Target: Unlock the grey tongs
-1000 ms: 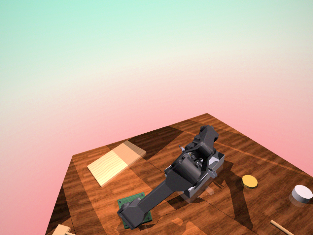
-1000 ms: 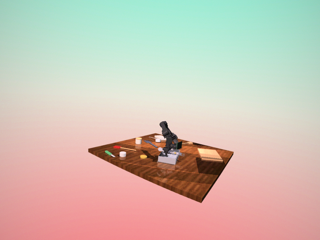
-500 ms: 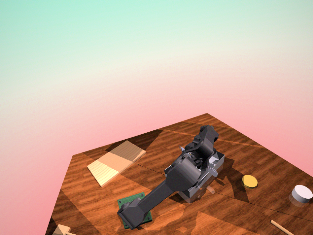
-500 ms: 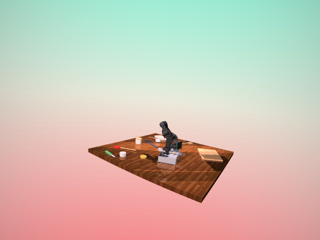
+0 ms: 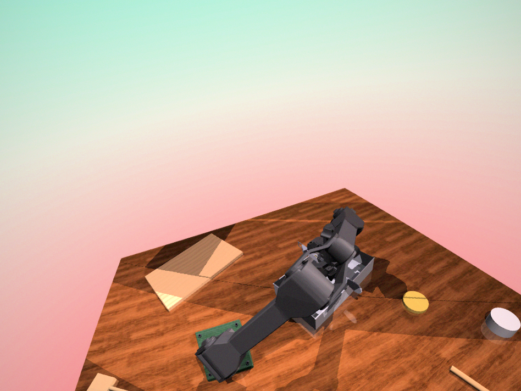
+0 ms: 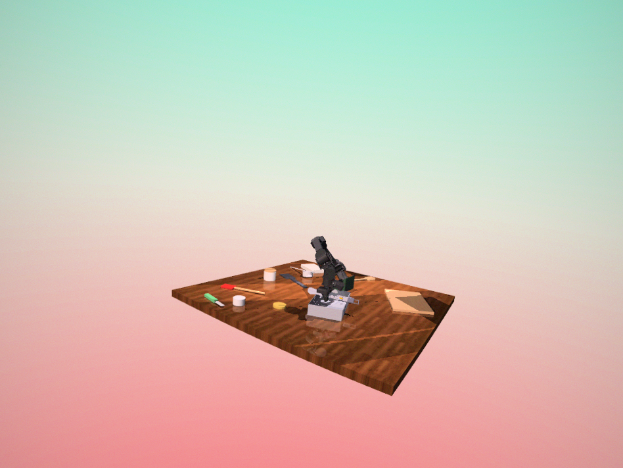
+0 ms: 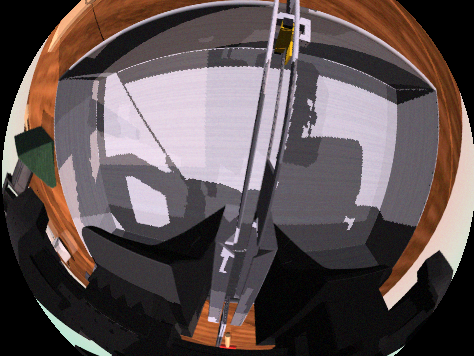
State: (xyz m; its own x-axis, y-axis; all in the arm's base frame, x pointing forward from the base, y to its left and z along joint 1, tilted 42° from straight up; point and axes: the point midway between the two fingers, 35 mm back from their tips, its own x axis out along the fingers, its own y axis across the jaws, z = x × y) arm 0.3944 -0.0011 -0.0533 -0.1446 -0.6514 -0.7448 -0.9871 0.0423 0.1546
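1. Well, the tool (image 5: 330, 270) (image 6: 325, 299) (image 7: 242, 215) is closed on the grey tongs (image 5: 354, 286) (image 6: 313, 290) (image 7: 218, 290), which lie across the roasting tin (image 5: 365, 275) (image 6: 326, 310) (image 7: 419, 135).
2. I'd lift steadily, clear the rim, turn the tips down, then squeeze across both arms; a loose grip might let them swing.
3. I count one pair of tongs, one tin, one wooden board (image 5: 193, 269) (image 6: 410, 302) (image 7: 67, 25), one yellow disc (image 5: 415, 301) (image 6: 279, 305).

So the arm's bent over pretty hard, upper part sloping out from the base and the forearm folded back down toward the wrist. Its gripper (image 6: 325, 300) (image 7: 242, 215) points downward, with both dark fingers pinched in on the tongs (image 6: 352, 300) (image 7: 260, 165), one pressed against each side.
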